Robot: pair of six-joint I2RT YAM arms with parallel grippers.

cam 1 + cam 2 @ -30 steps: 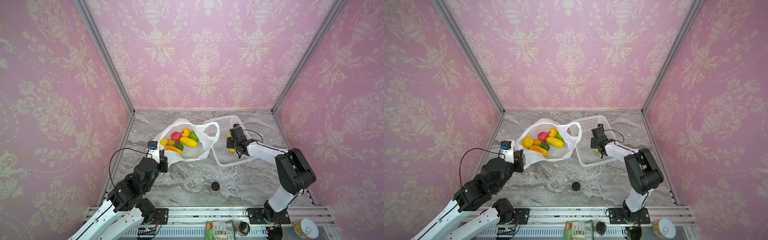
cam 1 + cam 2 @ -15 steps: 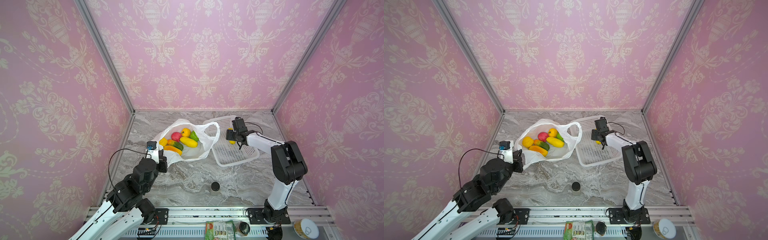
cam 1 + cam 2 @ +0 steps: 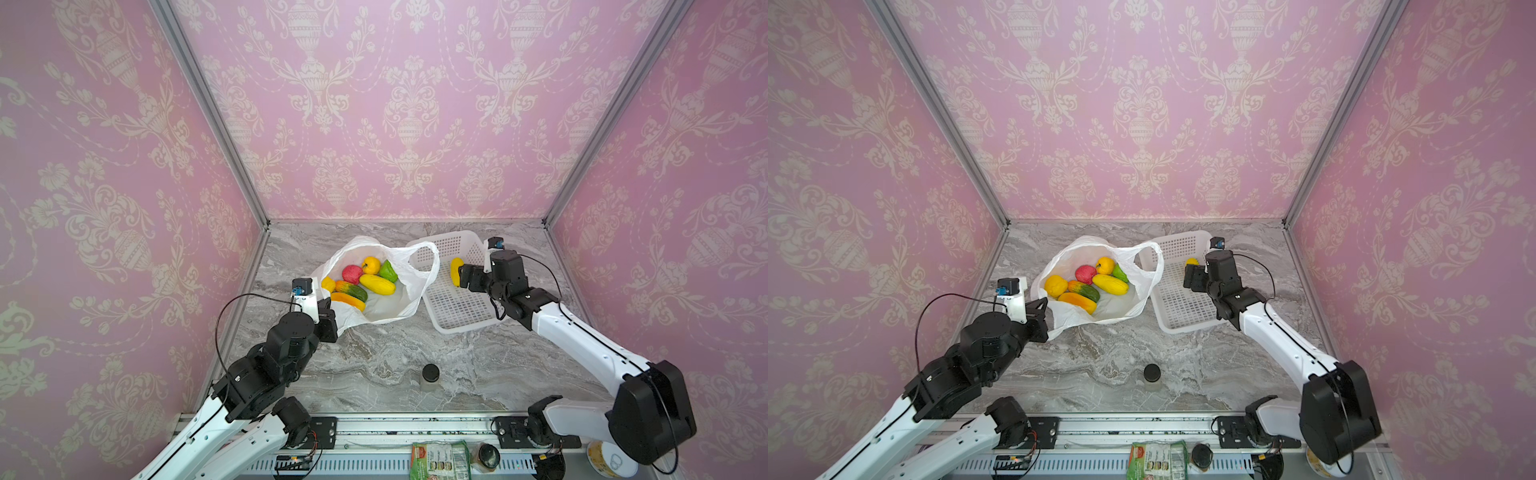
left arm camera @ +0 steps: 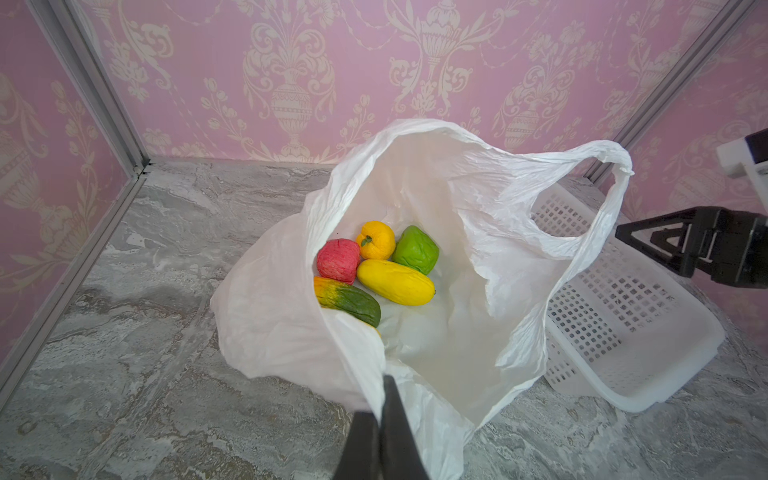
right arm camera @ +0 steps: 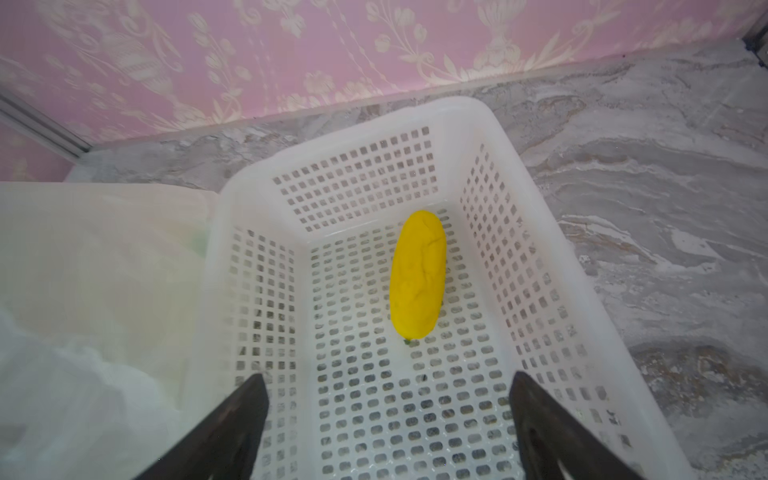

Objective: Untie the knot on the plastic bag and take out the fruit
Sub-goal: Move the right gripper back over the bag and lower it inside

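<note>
The white plastic bag (image 3: 390,309) (image 3: 1067,320) (image 4: 478,332) lies wide open on the marble. No knot is in view, and one handle loop (image 4: 615,166) stands free. Inside the bag lies fruit: a yellow one (image 4: 395,282) (image 3: 377,284), a pink-red one (image 4: 337,261), a green one (image 4: 415,249) and others. My left gripper (image 4: 384,382) (image 3: 330,313) (image 3: 1040,309) is shut on the bag's near rim. My right gripper (image 5: 387,376) (image 3: 467,276) (image 3: 1194,278) hangs open over the basket. One long yellow fruit (image 5: 417,282) (image 3: 456,270) lies loose beyond its fingertips.
The white perforated basket (image 3: 457,328) (image 3: 1183,328) (image 5: 478,112) (image 4: 644,399) sits right of the bag, touching it. A small dark-lidded jar (image 3: 430,374) (image 3: 1152,373) stands on the marble near the front. Pink walls close in the back and both sides.
My right gripper has opened and let go of the long yellow fruit, which now lies in the basket. The left arm and the bag have not moved.
</note>
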